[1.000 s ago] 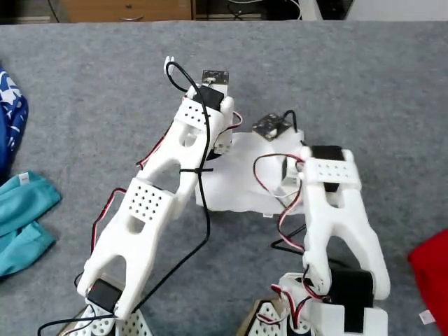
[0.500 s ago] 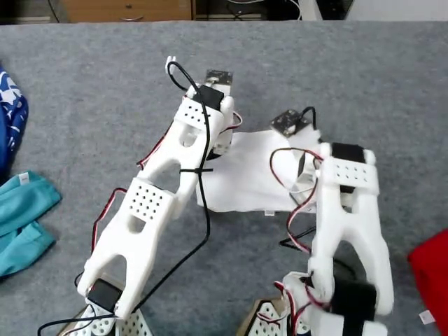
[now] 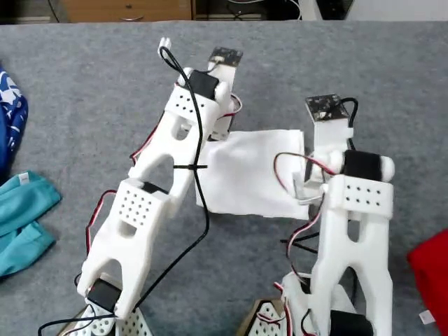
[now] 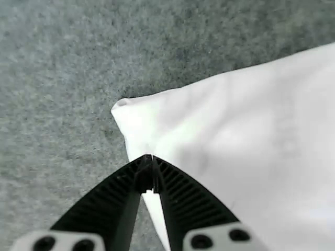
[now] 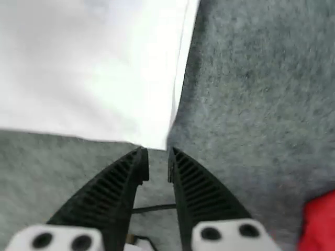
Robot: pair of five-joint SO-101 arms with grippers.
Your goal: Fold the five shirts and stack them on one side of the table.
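Two white robot arms lean over a grey felt-covered table (image 3: 364, 70), one at each end of a white shirt (image 3: 252, 171), a smooth rectangle of folded cloth lying flat near the middle of the table. In the left wrist view, the left gripper (image 4: 149, 166) has its black ribbed fingers clenched together at the tips, holding nothing above the edge of the white shirt (image 4: 235, 136) just beside one of its corners; that corner pokes up slightly from the table surface. In the right wrist view, the right gripper (image 5: 157, 152) is released, its two fingers parted by a narrow gap, and a corner of the white shirt (image 5: 94, 68) lies right at the fingertips. From the overhead camera, the left arm stands at the shirt's far left corner and the right arm at its right edge. Three more garments lie well apart from the white one: a crumpled teal shirt (image 3: 21, 217) at the table's left edge, a blue patterned shirt (image 3: 8, 119) beyond it on the same side, and a bright red shirt (image 3: 430, 269) at the near right edge.
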